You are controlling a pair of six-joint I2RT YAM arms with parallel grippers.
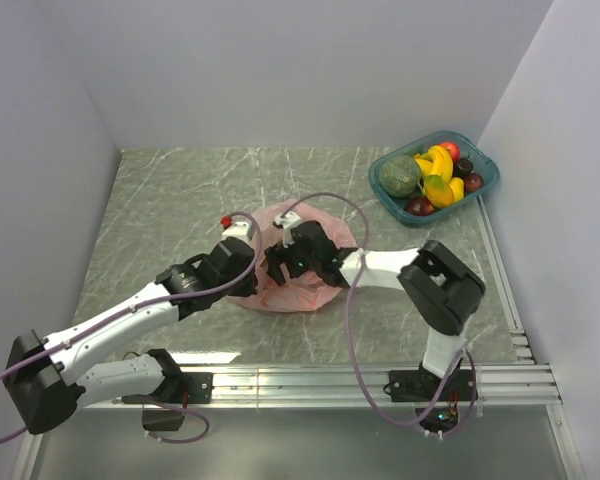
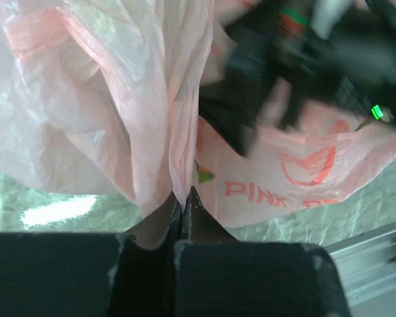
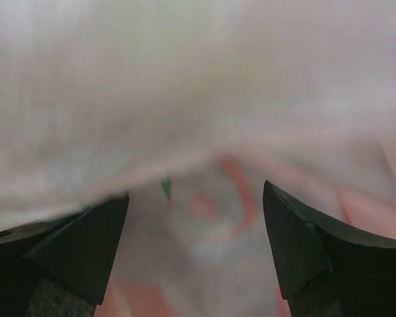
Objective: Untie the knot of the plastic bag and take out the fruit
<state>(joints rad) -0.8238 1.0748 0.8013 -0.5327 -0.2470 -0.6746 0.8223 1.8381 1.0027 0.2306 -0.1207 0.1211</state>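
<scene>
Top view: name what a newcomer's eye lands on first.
The crumpled pink plastic bag at the centre, with both arms bent over it. The left gripper pinches a fold of it shut, while the right gripper stands open close against the plastic. In the far right corner sits a teal tray heaped with colourful fruit.

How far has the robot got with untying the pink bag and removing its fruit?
Done: unclear, though fruit lies in the teal tray. In hand: the left tool pinches a fold of the plastic bag; the right tool stands open against it. Left: unclear; the knot and the bag's contents are hidden.
</scene>
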